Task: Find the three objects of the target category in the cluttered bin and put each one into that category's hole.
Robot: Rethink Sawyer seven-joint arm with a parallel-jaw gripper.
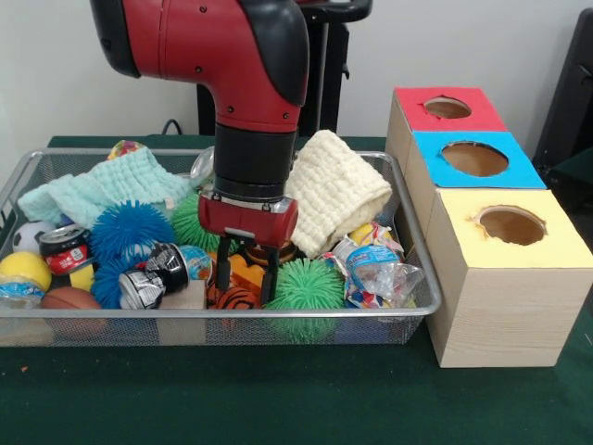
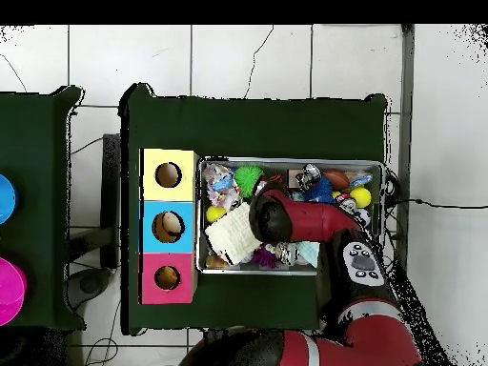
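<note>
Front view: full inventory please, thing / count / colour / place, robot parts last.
Wire basket: 1, silver mesh, on the green table.
Boxes: 3, pale wood grain, in a row beside the basket; red top farthest, blue top middle, yellow top nearest; one round hole each.
Puff balls: at least 4; blue at left, green at front.
Cloths: 2; mint back left, cream back right.
Drink cans: 2, crushed, front left.
Balls: yellow and brown, left end.
Striped tiger toy: 1, orange and black, below the gripper.
Crinkled wrappers: front right.
Arm: red and black.
Gripper: open, fingers down in the clutter.
</note>
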